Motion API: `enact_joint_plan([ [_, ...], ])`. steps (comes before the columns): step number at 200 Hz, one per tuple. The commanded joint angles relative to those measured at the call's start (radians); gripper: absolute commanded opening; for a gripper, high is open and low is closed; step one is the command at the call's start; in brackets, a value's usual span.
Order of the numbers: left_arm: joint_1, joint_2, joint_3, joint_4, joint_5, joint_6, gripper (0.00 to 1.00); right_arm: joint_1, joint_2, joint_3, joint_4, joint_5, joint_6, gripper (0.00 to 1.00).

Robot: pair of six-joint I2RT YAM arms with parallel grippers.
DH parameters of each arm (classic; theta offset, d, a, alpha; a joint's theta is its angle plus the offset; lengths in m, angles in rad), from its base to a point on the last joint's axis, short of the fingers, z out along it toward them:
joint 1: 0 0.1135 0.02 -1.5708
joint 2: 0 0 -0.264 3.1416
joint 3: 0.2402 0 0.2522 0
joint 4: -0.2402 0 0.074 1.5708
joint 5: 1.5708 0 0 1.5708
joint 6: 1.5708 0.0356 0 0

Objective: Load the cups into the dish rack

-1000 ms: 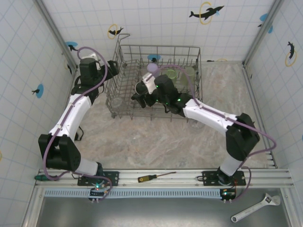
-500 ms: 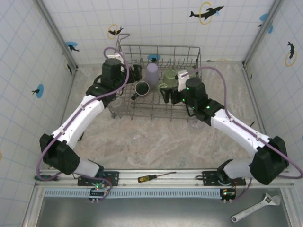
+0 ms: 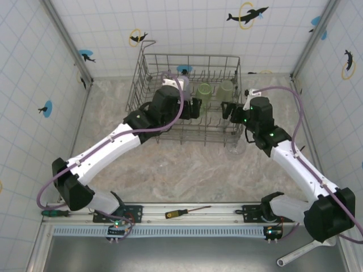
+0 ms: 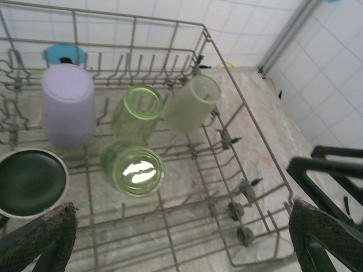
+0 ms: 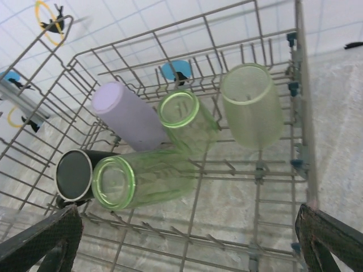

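Observation:
The dish rack (image 3: 190, 55) stands at the back of the table. Inside it are a lavender cup (image 4: 68, 105), three green tumblers (image 4: 137, 110) (image 4: 133, 169) (image 4: 191, 103) and a black mug (image 4: 31, 182). The right wrist view shows the same lavender cup (image 5: 127, 116), black mug (image 5: 74, 175) and a green tumbler (image 5: 142, 178) lying on its side. A clear glass (image 3: 235, 148) stands on the table outside the rack's front right corner. My left gripper (image 3: 195, 107) (image 4: 181, 238) hovers open over the rack's middle. My right gripper (image 3: 227, 110) (image 5: 187, 238) hangs open at the rack's right side. Neither holds anything.
A yellow-handled screwdriver (image 3: 184, 212) and a green one (image 3: 48, 213) lie on the front rail. A wrench (image 3: 306, 249) rests at the bottom right. Tiled walls close in the left, back and right sides. Bare marble table (image 3: 187, 170) lies in front of the rack.
My left arm swung right, from the rack's left side to over its middle. My right arm drew back rightward from the rack's middle to its right side. Both grippers stayed open.

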Motion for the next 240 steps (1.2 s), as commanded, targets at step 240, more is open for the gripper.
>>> enact_joint_plan([
  [240,-0.357,0.461,0.194,-0.165,0.074,-0.243,0.97,-0.275,-0.223,-0.193,-0.136,-0.118,0.085,1.00],
])
